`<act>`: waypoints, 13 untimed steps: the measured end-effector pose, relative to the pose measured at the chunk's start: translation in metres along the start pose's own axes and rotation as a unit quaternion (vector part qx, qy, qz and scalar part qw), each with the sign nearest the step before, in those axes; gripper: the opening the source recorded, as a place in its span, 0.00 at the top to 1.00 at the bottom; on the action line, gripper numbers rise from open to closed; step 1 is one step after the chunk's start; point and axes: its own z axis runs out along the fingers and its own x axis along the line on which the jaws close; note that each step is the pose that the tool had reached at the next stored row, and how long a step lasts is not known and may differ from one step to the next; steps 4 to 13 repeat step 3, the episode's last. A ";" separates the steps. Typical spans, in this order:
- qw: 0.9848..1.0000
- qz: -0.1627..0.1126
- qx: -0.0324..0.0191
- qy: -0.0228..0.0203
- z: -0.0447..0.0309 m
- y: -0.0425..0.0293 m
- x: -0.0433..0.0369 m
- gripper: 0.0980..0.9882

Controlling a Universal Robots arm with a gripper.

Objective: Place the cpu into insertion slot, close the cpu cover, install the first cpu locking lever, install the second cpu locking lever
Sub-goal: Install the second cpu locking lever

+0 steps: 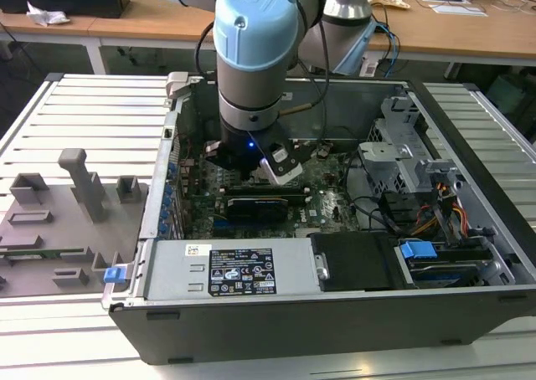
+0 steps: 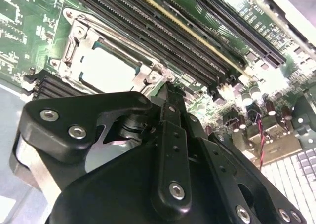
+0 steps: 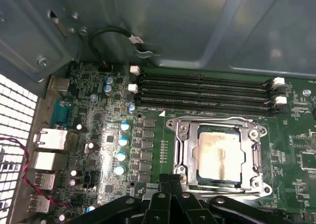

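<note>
Inside the open computer case [image 1: 469, 305], on the green circuit board [image 3: 98, 120], one cpu [image 3: 219, 152] lies flat in the insertion slot [image 3: 200, 180], its dull silver top showing through the square window of the cpu cover [image 3: 183, 150], which lies down around it. One chip, one socket, one cover counted; the same chip [image 2: 106, 68] and cover [image 2: 79, 41] show in the second wrist view. Four long black memory slots [image 3: 205, 93] run just beside the socket, between it and the grey case wall. A row of blue-topped capacitors [image 3: 121, 156] stands near the socket on the board's other side. The gripper [image 3: 170, 180] hangs just beside the socket's edge, its two fingertips pressed together with nothing between them; whether they touch the cover frame I cannot tell. In the exterior view the arm's blue-capped joint [image 1: 255, 28] stands over the board and hides the socket; one long black expansion card [image 1: 255, 204] lies below it. One grey power supply [image 1: 230, 271] with a label sits at the case's near wall, and a grey tray [image 1: 59, 221] of fixtures rests outside on the exterior view's left.
</note>
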 end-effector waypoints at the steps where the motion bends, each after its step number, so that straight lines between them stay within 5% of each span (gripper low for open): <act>1: 1.000 0.000 0.000 0.000 -0.0006 0.0002 0.0000 0.99; 13: 1.000 0.000 -0.001 0.000 -0.0007 0.0003 -0.0001 0.99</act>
